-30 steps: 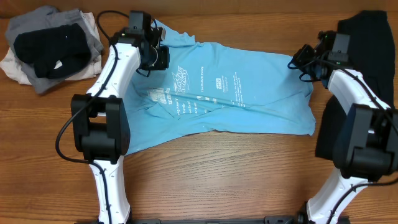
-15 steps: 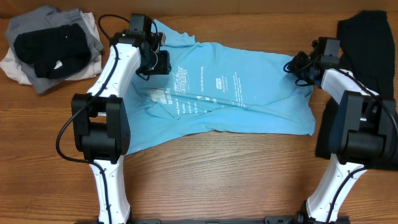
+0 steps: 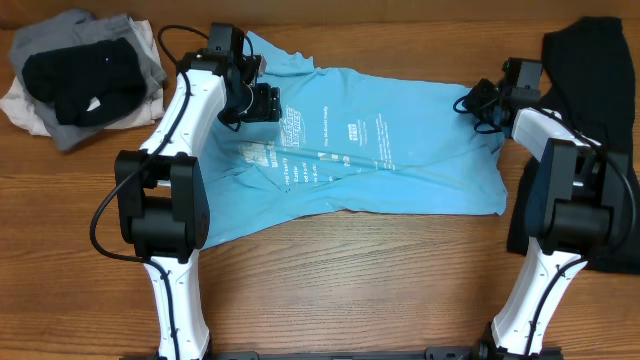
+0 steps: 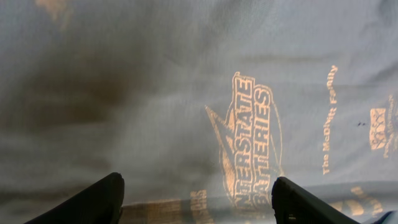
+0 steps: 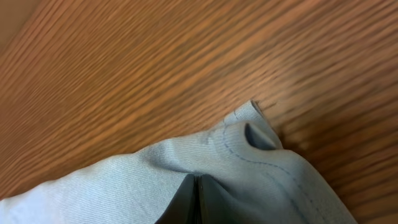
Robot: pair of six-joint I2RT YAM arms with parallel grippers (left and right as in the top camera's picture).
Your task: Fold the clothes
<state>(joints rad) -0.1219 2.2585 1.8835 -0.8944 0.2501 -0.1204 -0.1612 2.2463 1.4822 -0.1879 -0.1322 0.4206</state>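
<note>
The light sky-blue cotton T-shirt [image 3: 400,160] lay spread and rumpled, print up, across the wooden worktop [image 3: 350,280], a large plain black garment [image 3: 590,60] just beside its right end. The left claw [image 4: 196,208] stood wide above the print, holding nothing, while the right claw [image 5: 198,202] was shut and empty near a stitched hem corner. Light and limp, the shirt would likely sag from one hold, so seams and corners looked the firmest places to take it

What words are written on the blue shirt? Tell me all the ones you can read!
"ERSTATE" over "TTERIES": the big logo on the blue T-shirt; its first letters are unclear.
"The Mc... Family": the side line beside the logo; its middle is blurred.
The small box and the tiny print rows: too small or blurred to read.
</note>
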